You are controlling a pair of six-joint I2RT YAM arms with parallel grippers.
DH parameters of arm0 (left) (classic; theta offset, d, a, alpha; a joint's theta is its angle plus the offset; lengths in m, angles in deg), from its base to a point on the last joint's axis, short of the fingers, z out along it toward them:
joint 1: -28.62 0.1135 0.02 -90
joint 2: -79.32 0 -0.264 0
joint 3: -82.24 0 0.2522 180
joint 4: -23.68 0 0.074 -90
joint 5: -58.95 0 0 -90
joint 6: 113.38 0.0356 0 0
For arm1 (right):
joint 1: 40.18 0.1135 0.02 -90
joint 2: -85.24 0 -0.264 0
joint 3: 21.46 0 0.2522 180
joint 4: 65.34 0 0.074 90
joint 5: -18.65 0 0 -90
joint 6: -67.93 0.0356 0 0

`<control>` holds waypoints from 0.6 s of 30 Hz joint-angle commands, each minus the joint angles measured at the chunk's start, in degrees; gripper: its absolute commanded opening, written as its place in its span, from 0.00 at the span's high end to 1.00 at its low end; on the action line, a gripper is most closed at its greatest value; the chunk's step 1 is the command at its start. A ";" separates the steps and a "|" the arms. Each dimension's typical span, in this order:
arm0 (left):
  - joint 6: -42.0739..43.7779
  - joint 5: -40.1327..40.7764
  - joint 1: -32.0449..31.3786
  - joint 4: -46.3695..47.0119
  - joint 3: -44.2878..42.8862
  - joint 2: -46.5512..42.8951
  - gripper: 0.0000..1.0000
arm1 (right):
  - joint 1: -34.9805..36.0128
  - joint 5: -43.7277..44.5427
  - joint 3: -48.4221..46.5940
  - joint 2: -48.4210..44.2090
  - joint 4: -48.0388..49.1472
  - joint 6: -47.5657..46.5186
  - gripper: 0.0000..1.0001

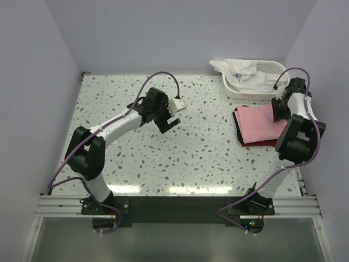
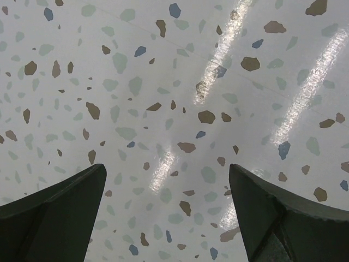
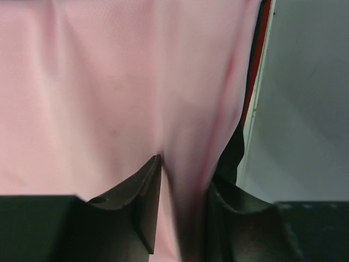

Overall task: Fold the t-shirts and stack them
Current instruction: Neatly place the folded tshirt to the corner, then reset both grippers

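Note:
A folded light pink t-shirt (image 1: pixel 257 123) lies on top of a stack at the right of the table, with a red t-shirt (image 1: pixel 263 144) and a black one (image 1: pixel 238 129) showing at its edges. My right gripper (image 1: pixel 280 112) is down on the stack's right side. In the right wrist view a raised fold of the pink t-shirt (image 3: pixel 109 82) is pinched between the narrow jaws of the right gripper (image 3: pixel 184 174); red (image 3: pixel 262 33) and black (image 3: pixel 234 158) edges show beside it. A white t-shirt (image 1: pixel 240 71) lies crumpled in the basket. My left gripper (image 1: pixel 170 121) (image 2: pixel 166 170) hangs open over bare table.
The white lattice basket (image 1: pixel 242 94) stands at the back right, just behind the stack. The speckled table (image 1: pixel 163 164) has walls on three sides. The table's right edge (image 3: pixel 256 109) runs close beside the stack.

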 commanded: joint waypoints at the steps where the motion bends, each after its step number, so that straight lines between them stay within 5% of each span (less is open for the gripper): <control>1: -2.05 -2.56 3.01 -3.89 -5.15 1.34 0.00 | -1.84 2.17 -3.03 1.17 1.15 -1.76 0.61; 2: -3.28 -4.31 3.81 -4.69 -6.03 2.04 0.00 | -2.19 1.64 -3.56 0.99 0.36 -1.84 0.39; 6: -7.06 -8.71 8.55 -7.94 -10.08 3.45 0.00 | -3.08 1.38 -6.89 -1.20 -1.39 -2.81 0.01; 12: -13.56 -13.11 15.94 -9.35 -13.07 4.33 0.00 | -2.38 -10.71 -14.36 -4.63 -12.62 -2.47 0.01; 18: -19.89 -22.24 25.25 -14.19 -19.83 7.93 0.00 | 7.80 -16.72 -14.21 -7.44 -14.51 3.32 0.01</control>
